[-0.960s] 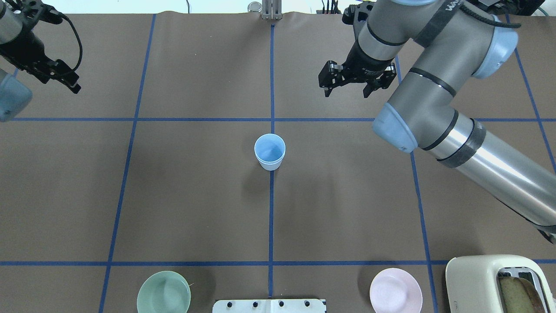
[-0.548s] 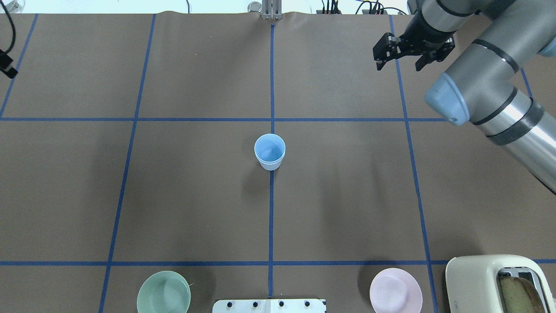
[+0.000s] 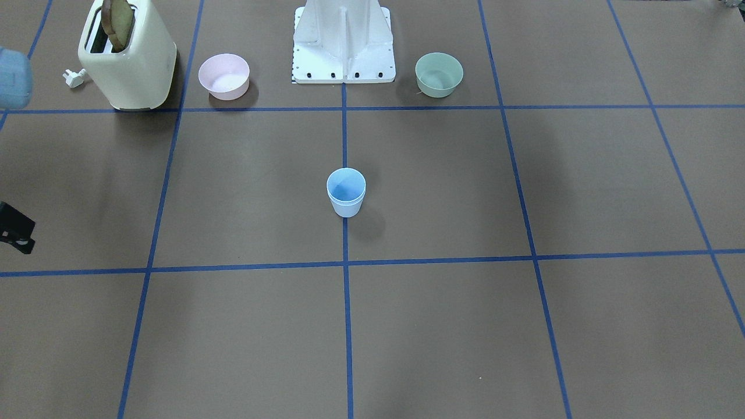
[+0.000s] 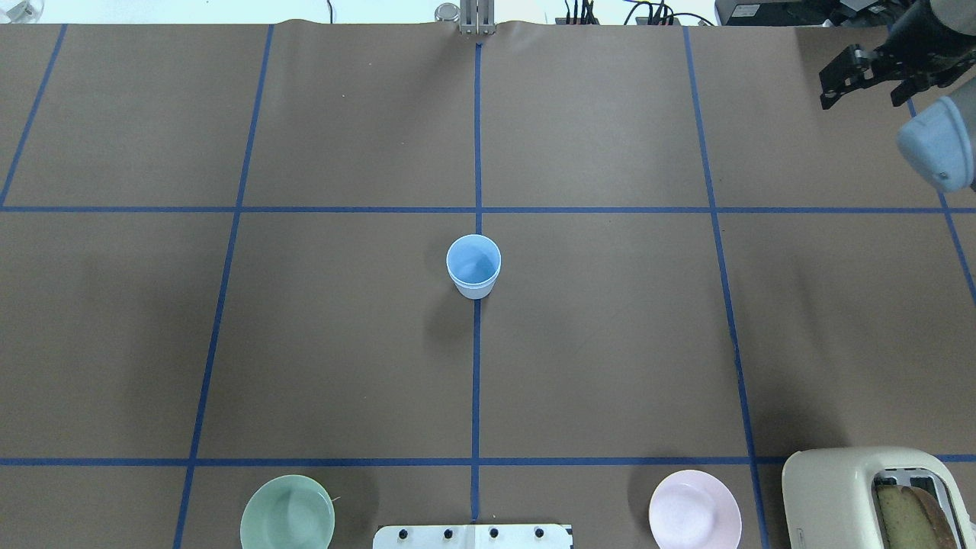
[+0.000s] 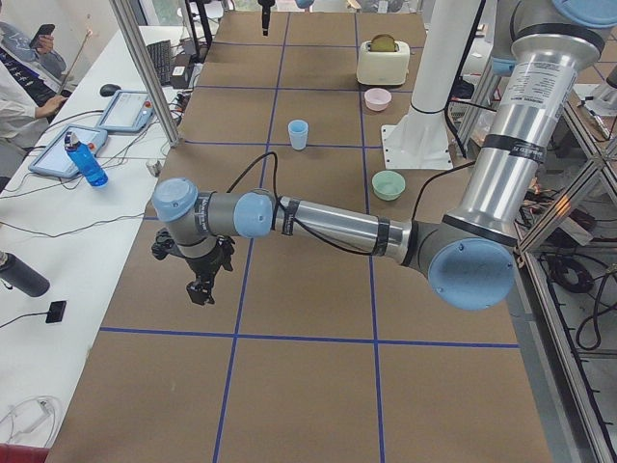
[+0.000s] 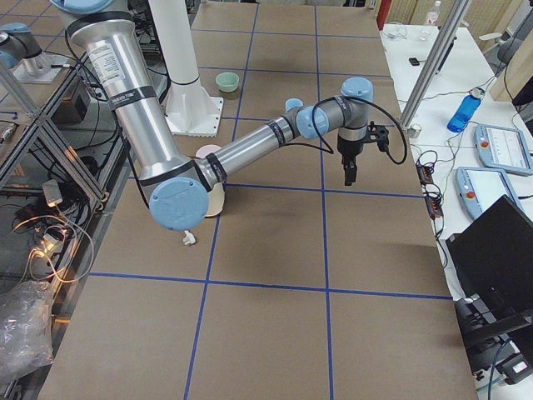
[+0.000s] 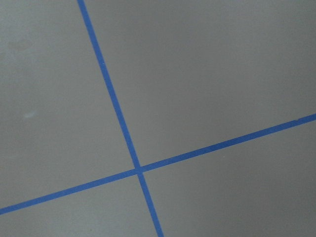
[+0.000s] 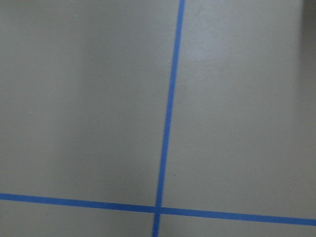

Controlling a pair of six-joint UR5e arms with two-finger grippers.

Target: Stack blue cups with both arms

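The light-blue cups [image 4: 473, 265] stand upright at the table's centre, on the middle blue tape line. In the front-facing view [image 3: 346, 193] a second rim line shows below the top rim, as of one cup nested in the other. My right gripper [image 4: 864, 95] hangs open and empty at the far right, well away from the cups; it also shows in the exterior right view [image 6: 348, 173]. My left gripper [image 5: 200, 286] shows only in the exterior left view, far off to the left end of the table; it is open.
A pale green bowl [image 4: 287, 513] and a pink bowl [image 4: 695, 509] sit near the robot's white base plate [image 4: 473, 537]. A cream toaster [image 4: 862, 496] with bread in it stands at the near right corner. Both wrist views show only brown table and blue tape.
My right arm has swung back to the far right, away from the cups. My left gripper has left the overhead view on the left. The cups have not moved.
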